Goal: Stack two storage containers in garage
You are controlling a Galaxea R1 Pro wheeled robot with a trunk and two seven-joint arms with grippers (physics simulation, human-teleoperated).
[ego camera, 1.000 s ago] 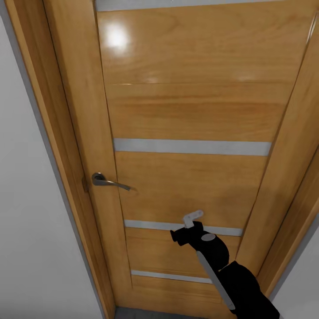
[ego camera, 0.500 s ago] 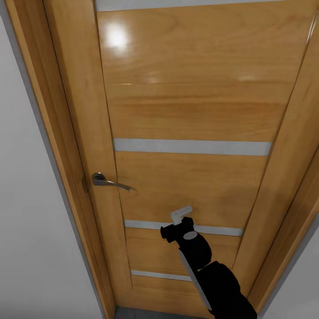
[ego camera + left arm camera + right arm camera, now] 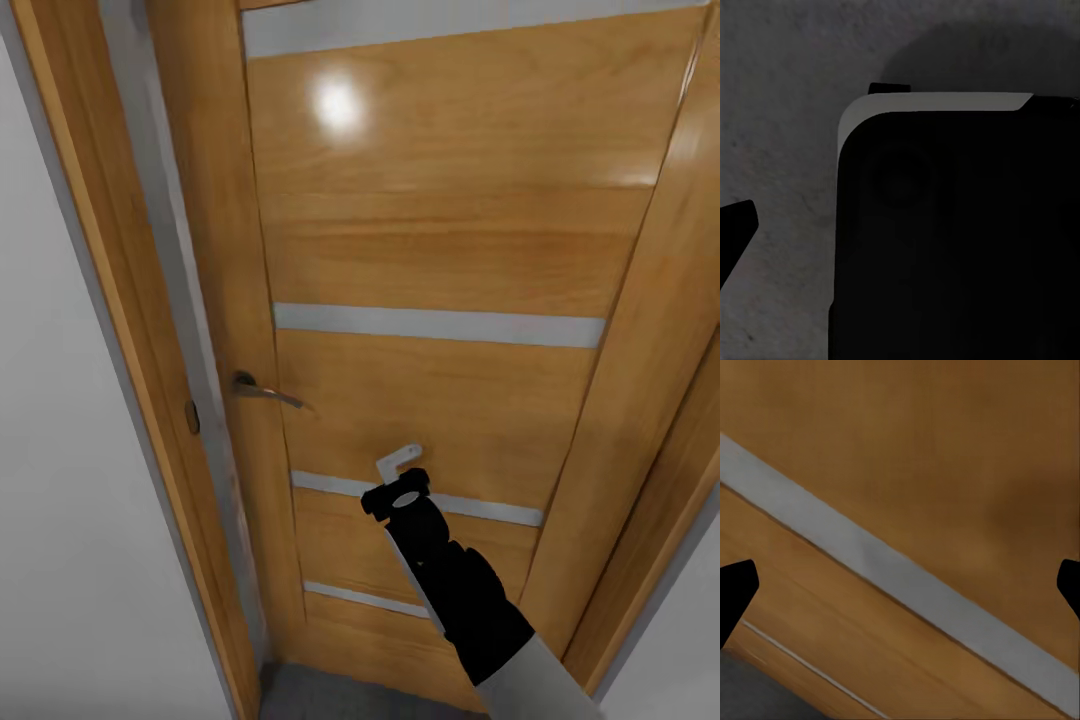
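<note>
Fingertips of the right hand rest against, or just short of, the orange-brown wooden door; contact cannot be confirmed from the head view. They sit above the third frosted strip and below and to the right of the lever handle. In the right wrist view the two dark finger tips show at opposite edges of the picture, so the hand is spread wide and carries nothing; the door panel and one frosted strip lie straight ahead of it. The left hand shows as a single dark tip over dark grey concrete floor, beside a black part of the robot's own body; whether it is wide or narrow cannot be told.

Along the handle side a grey gap separates the door's edge from the door frame, so the door appears to stand slightly ajar. White wall lies beyond the frame on the left. Neither storage container is visible, so their whereabouts cannot be told.

Judging from this, the step in hand is pushing the door open. Spread fingers pressing flat wood have little purchase and could skid along the panel. Pushing this near the handle edge might also let the arm slip into the gap, and the door could catch the robot's base as it swings.
</note>
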